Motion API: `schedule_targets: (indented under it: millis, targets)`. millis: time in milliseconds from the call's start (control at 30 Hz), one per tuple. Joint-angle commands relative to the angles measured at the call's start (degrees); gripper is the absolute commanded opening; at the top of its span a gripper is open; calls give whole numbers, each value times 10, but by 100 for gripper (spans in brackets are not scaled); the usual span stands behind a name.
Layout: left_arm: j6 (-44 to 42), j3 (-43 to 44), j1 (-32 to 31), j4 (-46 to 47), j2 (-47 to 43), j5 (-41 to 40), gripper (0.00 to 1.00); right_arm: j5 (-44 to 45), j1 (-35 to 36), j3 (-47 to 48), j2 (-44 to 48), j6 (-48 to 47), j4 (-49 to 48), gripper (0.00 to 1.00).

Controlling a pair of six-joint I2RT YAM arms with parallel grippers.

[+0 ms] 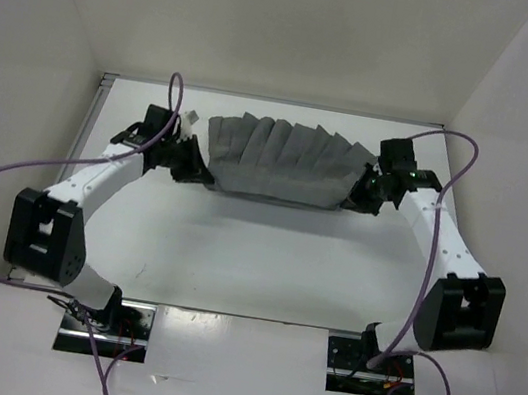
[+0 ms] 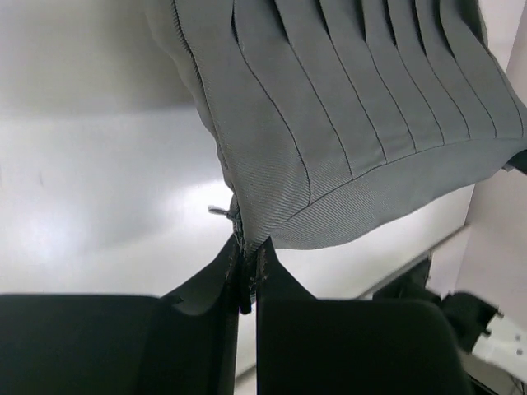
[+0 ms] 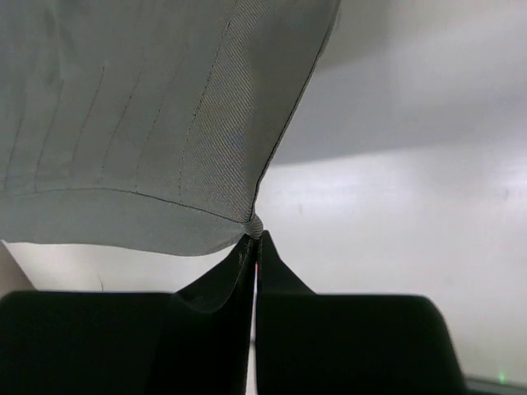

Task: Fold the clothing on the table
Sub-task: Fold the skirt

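Upper middle of the overhead frame: white table (image 1: pixel 264 258), white walls (image 1: pixel 272 27), left gripper (image 1: pixel 195 168) and right gripper (image 1: pixel 357 198) each pinched tight on a corner of the grey clothing (image 1: pixel 280 160).

Clothing (image 1: pixel 280 160) over the far table (image 1: pixel 254 257) — left fingers (image 2: pixel 216 284) at its left corner, right fingers (image 3: pixel 221 280) at its right

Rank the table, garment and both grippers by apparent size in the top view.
1. table
2. garment
3. left gripper and right gripper: they look alike, so no ranking between them.
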State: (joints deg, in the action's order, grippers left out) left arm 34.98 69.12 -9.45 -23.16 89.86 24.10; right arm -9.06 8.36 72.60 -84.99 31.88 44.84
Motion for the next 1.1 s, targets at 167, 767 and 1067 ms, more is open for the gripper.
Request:
schedule_targets:
  millis: [167,767,1067]
  targets:
    - [59,-133,5,-107,-304,30,0,-46,58,-64,235,60,100,0]
    - [28,-73,5,-64,-66,-39,1,-3,58,-69,94,60,72,0]
    - [23,-24,5,-63,-34,-19,1,19,58,-87,125,78,106,0]
